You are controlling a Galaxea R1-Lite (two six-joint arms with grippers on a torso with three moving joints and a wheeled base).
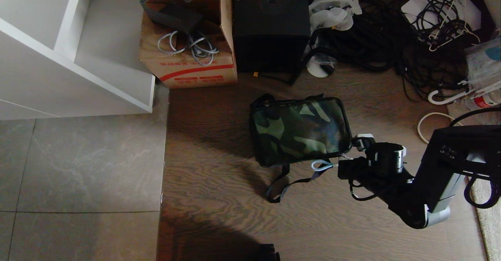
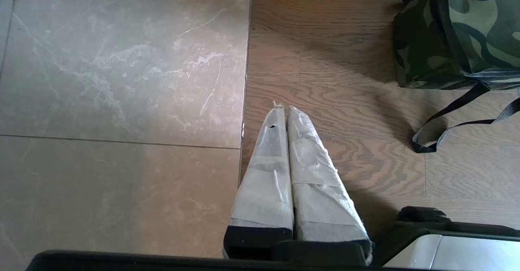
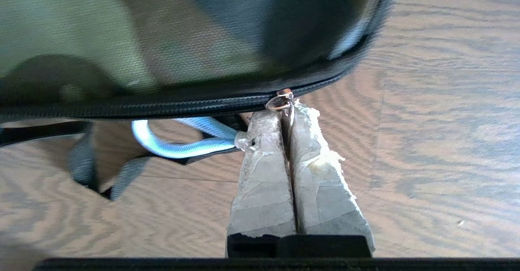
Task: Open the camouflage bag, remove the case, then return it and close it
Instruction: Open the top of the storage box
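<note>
Camouflage bag: lying flat on the wood-grain floor, lid up and zipped along the edge in view, sitting in front of the black box and well apart from the cardboard box.
Zip pull: a small silver tab at the bag's corner nearest the robot's right side, with a pale blue cord loop hanging just beside it.
Straps: black webbing trailing loose across the floor off the bag's near edge.
Right gripper: reaching in low from the right, its taped jaws pressing together on the zip pull at the bag's black zipper line; in the head view the arm is showing as a dark bulk against the bag's right corner.
Left gripper: hanging parked over the seam between grey tile and wood, taped jaws resting together with nothing between them, the bag well off to one side.
Case: not showing in any view.
Black box: standing tall behind the bag.
Cardboard box: sitting open to its left, holding grey cables.
White shelf unit: filling the far left corner.
Cables and hangers: tangling in a heap at far right.
</note>
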